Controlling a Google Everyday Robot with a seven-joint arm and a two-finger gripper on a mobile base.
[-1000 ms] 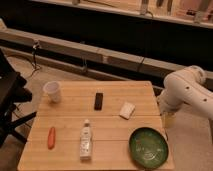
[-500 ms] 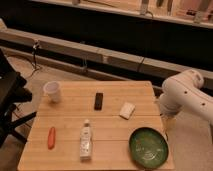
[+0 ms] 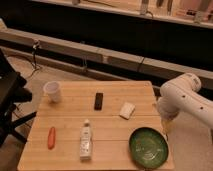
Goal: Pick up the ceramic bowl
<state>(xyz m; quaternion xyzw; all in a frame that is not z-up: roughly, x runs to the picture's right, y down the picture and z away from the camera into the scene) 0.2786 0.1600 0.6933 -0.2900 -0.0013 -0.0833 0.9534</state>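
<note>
The ceramic bowl (image 3: 148, 146) sits at the wooden table's (image 3: 110, 131) near right corner; the gripper (image 3: 167, 129) hangs over that table's right edge (jaws spread, holding nothing).

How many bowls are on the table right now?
1: the ceramic bowl, at the near-right corner of the table, with the tool by its far right rim. No other seems hidden.

Wooden table (image 3: 70, 116), white cup (image 3: 52, 91), black remote perhaps (image 3: 99, 101), pale block (image 3: 127, 110), bottle (image 3: 85, 141), carrot (image 3: 51, 137)

Glossy ceramic bowl (image 3: 148, 146) on matt wooden table (image 3: 107, 125); end effector (image 3: 167, 129) just beside it.
</note>
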